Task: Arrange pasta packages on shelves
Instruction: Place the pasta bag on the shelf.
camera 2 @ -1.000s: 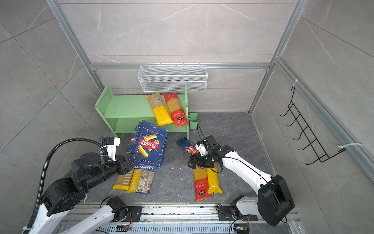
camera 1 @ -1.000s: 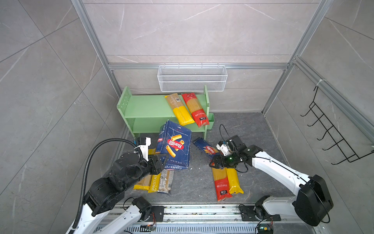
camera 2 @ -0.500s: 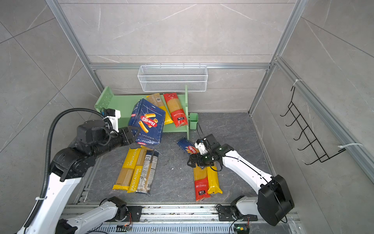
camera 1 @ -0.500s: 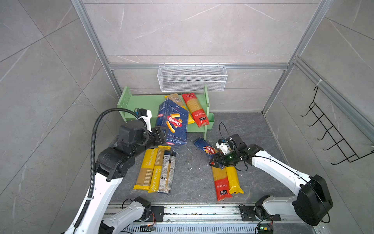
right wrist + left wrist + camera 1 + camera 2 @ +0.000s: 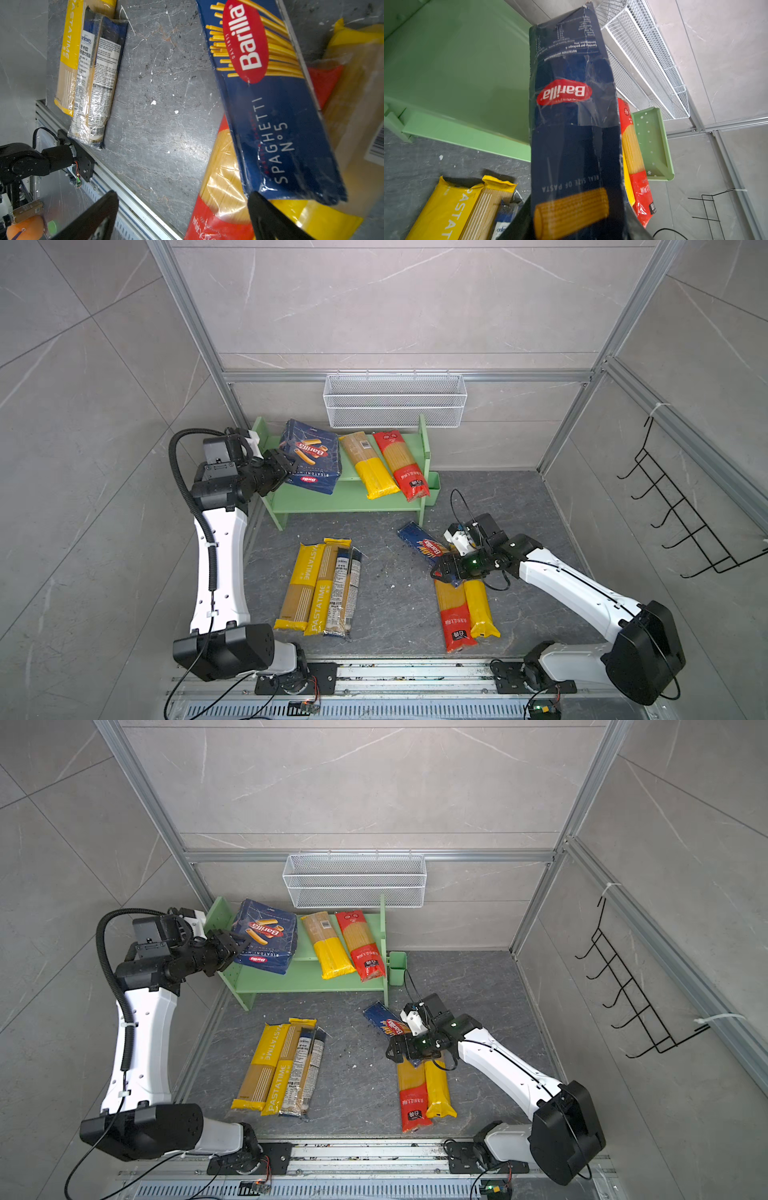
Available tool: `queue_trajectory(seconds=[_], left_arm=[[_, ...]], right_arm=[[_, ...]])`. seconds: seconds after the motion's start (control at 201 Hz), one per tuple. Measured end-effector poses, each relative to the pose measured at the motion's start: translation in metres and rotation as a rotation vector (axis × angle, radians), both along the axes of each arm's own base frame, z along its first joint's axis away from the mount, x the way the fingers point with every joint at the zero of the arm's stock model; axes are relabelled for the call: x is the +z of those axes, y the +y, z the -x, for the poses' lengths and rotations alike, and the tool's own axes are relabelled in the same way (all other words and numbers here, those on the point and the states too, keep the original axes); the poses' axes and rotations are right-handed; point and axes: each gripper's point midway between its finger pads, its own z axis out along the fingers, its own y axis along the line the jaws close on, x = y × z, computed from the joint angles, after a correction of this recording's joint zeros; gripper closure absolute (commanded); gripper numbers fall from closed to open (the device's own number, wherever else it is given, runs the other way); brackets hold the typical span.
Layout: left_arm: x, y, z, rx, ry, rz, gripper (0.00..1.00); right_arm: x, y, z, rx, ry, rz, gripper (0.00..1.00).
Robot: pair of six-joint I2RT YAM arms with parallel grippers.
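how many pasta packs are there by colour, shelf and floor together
dark blue Barilla packs: 2 (rigatoni box, spaghetti pack)
yellow-ended bags: 4
red-ended bags: 2
clear bag with white label: 1, as far as the views show
total: 9

Both top views look steeply down from high over the front rail [image 5: 415, 673] toward the back wall [image 5: 395, 302], sharing the whole floor [image 5: 395, 580] and the green shelf [image 5: 332, 502]. The left wrist view sits close against a blue box [image 5: 571, 128]; the right wrist view looks from near onto a blue spaghetti pack [image 5: 270, 116].
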Motion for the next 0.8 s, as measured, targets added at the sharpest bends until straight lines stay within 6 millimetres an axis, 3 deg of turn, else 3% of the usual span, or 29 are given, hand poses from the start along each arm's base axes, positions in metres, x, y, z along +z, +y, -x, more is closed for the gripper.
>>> queue_trajectory(seconds=[0.239,0.577,0.797], left_arm=[[-0.011,0.022,-0.028,-0.024,-0.012,0.065,0.91],[-0.011,0.035,-0.039,-0.039,-0.021,-0.015,0.72],[-0.012,0.044,-0.04,-0.018,-0.013,-0.094,0.69]], right_arm=[[0.003,-0.002,-0.003,-0.01,-0.012,0.014,0.01],[-0.001,0.001,-0.01,-0.012,-0.001,0.025,0.01],[0.003,0.002,-0.012,-0.015,-0.008,0.021,0.01]])
